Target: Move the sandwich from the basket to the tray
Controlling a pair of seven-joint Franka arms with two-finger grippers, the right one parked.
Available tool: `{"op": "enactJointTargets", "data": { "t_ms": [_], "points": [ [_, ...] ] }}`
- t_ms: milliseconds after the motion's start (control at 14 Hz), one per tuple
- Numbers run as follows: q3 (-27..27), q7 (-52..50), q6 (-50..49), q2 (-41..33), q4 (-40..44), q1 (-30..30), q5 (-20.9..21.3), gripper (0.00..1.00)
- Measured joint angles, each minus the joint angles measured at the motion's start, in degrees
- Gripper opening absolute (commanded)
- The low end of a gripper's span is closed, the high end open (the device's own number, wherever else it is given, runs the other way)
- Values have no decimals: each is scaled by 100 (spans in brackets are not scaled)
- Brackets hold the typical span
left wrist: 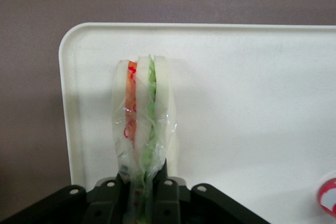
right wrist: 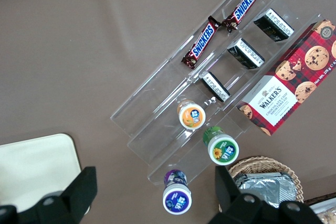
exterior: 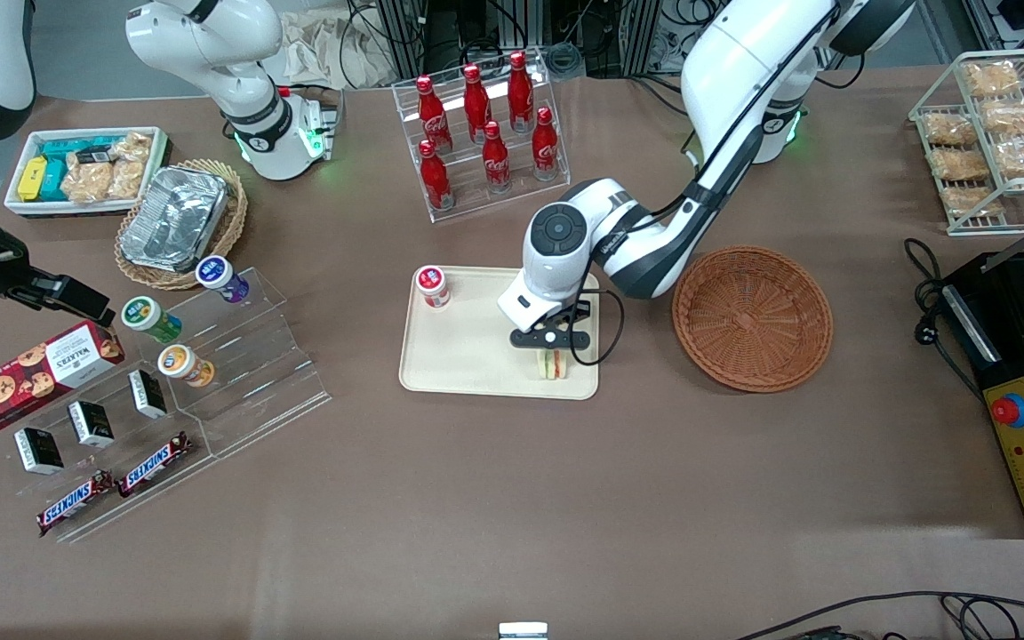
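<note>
The basket point(exterior: 752, 318) sits empty at three o'clock from the tray point(exterior: 468, 356), just beside it. Over the tray's five-o'clock corner the gripper point(exterior: 550, 348) is clamped on the sandwich point(exterior: 552, 364), which stands on edge, wrapped in clear film point(left wrist: 142, 124), on the tray.

The sandwich point(left wrist: 140, 109) is wrapped in clear, crinkled, glossy film and is gripped by the matt black plastic gripper point(left wrist: 142, 192) over the smooth cream plastic tray point(exterior: 463, 356). The basket point(exterior: 752, 318) is woven of rough reddish-brown wicker. The table point(exterior: 512, 498) has a smooth, hard brown top.
</note>
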Motion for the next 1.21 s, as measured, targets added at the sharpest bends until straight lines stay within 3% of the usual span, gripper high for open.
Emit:
{"op": "enactJointTargets", "data": {
  "t_ms": [429,786,1214],
  "points": [
    [53,-16,-442,-383,-41,166,68,99],
    [65,520,-1698,-1484,-33,1063,68,99],
    [85,2025,-2883,-2510,-45,2076,70,99]
  ]
}}
